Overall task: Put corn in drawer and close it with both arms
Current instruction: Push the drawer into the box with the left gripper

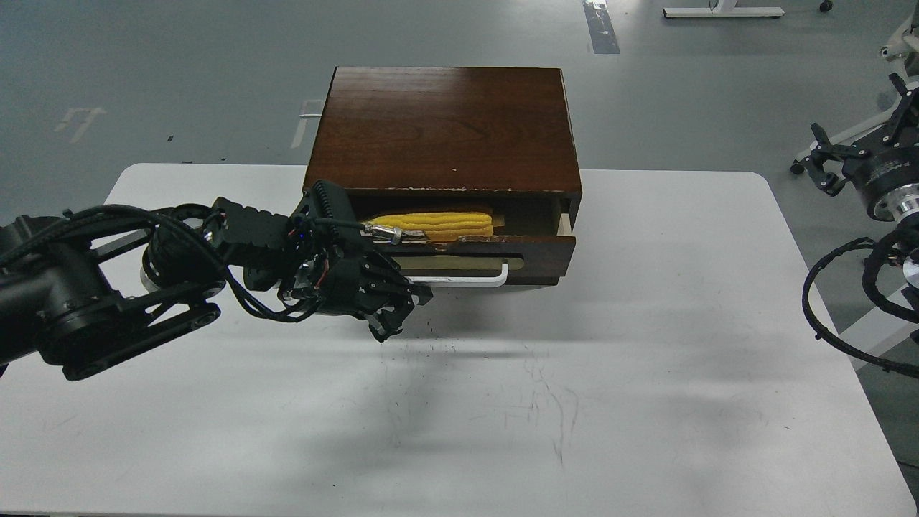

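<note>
The yellow corn [439,224] lies lengthwise inside the dark brown drawer [540,253], which stands only slightly out of its cabinet [445,129]. The corn's top shows in the narrow gap under the cabinet's chipped edge. The white bar handle [468,281] is on the drawer front. My left gripper [393,317] is at the left part of the drawer front, just below the handle's left end. Its dark fingers cannot be told apart. My right gripper [824,164] hangs off the table's right side, far from the drawer.
The cabinet stands at the back middle of a white table [646,359]. Black cables [847,301] loop by the table's right edge. Grey floor lies beyond.
</note>
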Robot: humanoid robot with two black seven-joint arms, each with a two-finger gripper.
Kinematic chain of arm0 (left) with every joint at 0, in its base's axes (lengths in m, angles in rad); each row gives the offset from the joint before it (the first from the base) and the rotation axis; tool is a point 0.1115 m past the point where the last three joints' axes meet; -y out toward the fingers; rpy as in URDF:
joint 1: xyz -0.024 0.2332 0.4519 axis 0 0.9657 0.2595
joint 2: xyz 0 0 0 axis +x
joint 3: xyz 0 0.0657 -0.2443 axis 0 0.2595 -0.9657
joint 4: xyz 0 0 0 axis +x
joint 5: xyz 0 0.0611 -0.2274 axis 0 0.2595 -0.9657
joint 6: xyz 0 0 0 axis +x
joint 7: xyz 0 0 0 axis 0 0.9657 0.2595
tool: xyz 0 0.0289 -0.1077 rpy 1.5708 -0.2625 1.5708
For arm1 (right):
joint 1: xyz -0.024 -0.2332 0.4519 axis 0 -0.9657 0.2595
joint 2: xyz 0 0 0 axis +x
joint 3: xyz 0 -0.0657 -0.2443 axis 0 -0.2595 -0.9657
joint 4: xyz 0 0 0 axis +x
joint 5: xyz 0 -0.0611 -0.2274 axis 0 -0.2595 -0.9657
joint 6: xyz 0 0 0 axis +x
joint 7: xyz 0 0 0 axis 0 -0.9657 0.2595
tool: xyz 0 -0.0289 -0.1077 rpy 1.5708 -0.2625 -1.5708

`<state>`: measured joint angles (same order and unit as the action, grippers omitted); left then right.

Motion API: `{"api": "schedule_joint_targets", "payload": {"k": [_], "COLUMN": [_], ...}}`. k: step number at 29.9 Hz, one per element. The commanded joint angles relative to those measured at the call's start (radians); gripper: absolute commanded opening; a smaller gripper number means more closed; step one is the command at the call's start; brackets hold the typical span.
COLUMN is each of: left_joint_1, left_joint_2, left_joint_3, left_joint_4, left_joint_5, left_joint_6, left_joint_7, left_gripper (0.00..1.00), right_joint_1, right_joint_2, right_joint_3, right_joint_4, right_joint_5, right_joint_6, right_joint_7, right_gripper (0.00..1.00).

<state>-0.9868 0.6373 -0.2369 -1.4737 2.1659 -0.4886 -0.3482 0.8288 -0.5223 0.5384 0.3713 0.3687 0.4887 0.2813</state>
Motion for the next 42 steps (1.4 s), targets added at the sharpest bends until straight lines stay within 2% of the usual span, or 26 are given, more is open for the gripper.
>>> {"api": "schedule_joint_targets", "payload": {"k": [1, 12, 32, 42], "left_joint_1": [-0.001, 0.0, -0.05, -0.05], "left_joint_2": [-0.001, -0.002, -0.074, -0.077], "left_joint_3": [-0.018, -0.018, -0.024, -0.024], "left_joint_4": [0.007, 0.033, 0.161, 0.176], "left_joint_5": [-0.003, -0.005, -0.014, -0.012], "left_joint_6": [0.0, 0.0, 0.002, 0.01], "left_joint_7": [0.0, 0.0, 0.0, 0.0], "left_gripper": [0.0, 0.0, 0.0, 0.0], "right_joint_1": [0.001, 0.001, 0.001, 0.001], "right_joint_2": [-0.001, -0.002, -0.007, -0.009], "right_joint_3": [0.0, 0.0, 0.0, 0.0], "right_joint_4": [0.0, 0.001, 0.001, 0.0], "right_joint_5": [0.001, -0.001, -0.001, -0.001], "right_joint_6": [0.0, 0.0, 0.0, 0.0], "right_joint_7": [0.001, 0.001, 0.001, 0.002], "right_gripper": [1.0, 1.0, 1.0, 1.0]}}
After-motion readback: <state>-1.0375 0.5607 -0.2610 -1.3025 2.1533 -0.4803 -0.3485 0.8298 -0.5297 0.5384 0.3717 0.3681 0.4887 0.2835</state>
